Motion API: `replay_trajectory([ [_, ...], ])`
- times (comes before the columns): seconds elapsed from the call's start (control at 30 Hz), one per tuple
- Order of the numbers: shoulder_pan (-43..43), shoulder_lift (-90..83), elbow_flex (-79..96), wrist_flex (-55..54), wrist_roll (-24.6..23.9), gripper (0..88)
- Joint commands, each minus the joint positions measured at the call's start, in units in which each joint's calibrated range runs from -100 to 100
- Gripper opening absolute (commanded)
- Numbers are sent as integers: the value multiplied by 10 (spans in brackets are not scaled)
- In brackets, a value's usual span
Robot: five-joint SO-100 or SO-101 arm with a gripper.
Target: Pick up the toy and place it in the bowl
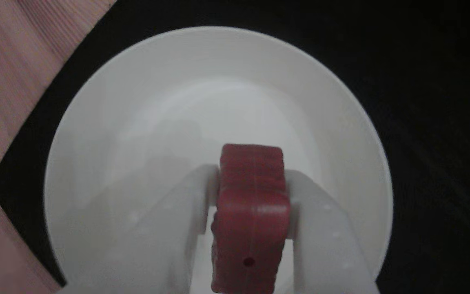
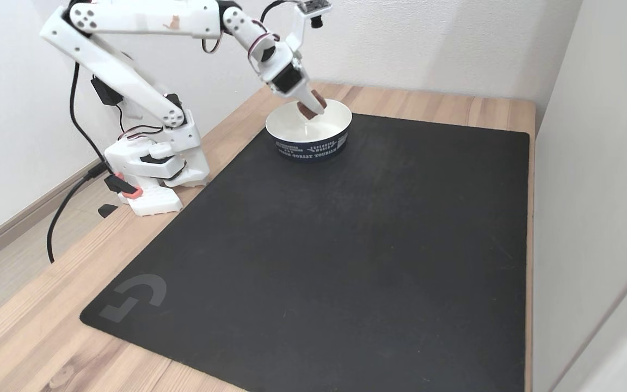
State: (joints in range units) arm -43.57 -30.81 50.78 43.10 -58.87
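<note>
1. Wooden table (image 2: 47, 326), black mat (image 2: 319, 245); bowl (image 2: 292, 128) at mat's far left corner.
2. Gripper (image 1: 251, 183) clamped on toy (image 1: 253, 212), over bowl's inside.
3. Toy looks light, stiff; ribbed sides suit gripping.

Arm (image 2: 128, 32) stretched forward, wrist angled down, jaws clamped tight, gripper (image 2: 309, 108) pointing downward.

Toy (image 1: 253, 212) base cut by the lower edge, flanks hidden behind the gripper (image 1: 253, 192) fingers. Bowl (image 2: 292, 124) lettering small but partly readable.

Dull-red toy (image 1: 253, 212), white bowl (image 1: 227, 69), black mat (image 2: 346, 245), white fingers (image 1: 324, 228)
</note>
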Motion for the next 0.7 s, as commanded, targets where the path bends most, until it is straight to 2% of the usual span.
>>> replay_trajectory([
  [0.0,-4,-34,33,-18,-3,25],
  [0.2,-4,-52,58,-18,-3,33],
  [0.37,-12,-52,60,-12,-3,203],
  [0.6,-14,-52,67,-17,-3,202],
  [0.67,-11,-52,66,-18,-3,166],
])
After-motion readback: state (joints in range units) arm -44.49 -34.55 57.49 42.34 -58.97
